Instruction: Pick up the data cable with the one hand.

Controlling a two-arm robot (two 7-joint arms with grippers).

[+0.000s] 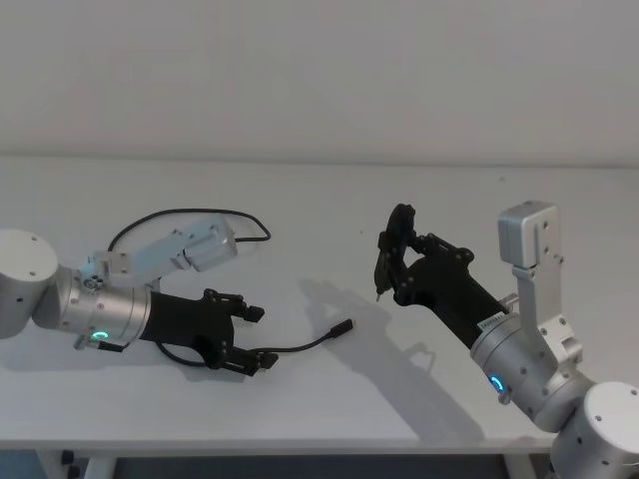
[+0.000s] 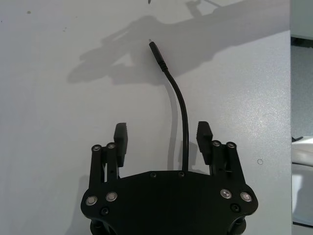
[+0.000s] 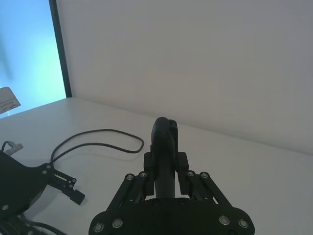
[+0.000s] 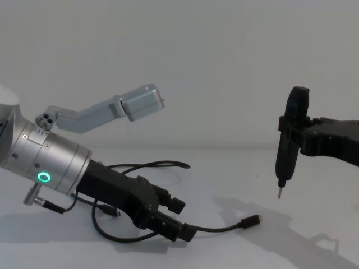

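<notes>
The data cable (image 1: 310, 344) is a thin black cord lying on the white table. It loops behind my left arm and ends in a small plug (image 1: 344, 327) toward the middle. My left gripper (image 1: 262, 337) sits low over the table, open, with the cord running between its fingers. In the left wrist view the data cable (image 2: 181, 103) passes closer to one finger (image 2: 204, 134) than the other, and the left gripper (image 2: 163, 131) is not closed on it. My right gripper (image 1: 394, 261) hovers above the table to the right, shut on a black screwdriver (image 4: 291, 134) that points down.
The table's front edge (image 1: 300, 439) runs close below both arms, and its side edge (image 2: 291, 122) lies beyond the cable. A plain wall stands behind. The cable's far loop (image 3: 98, 132) lies at the back left.
</notes>
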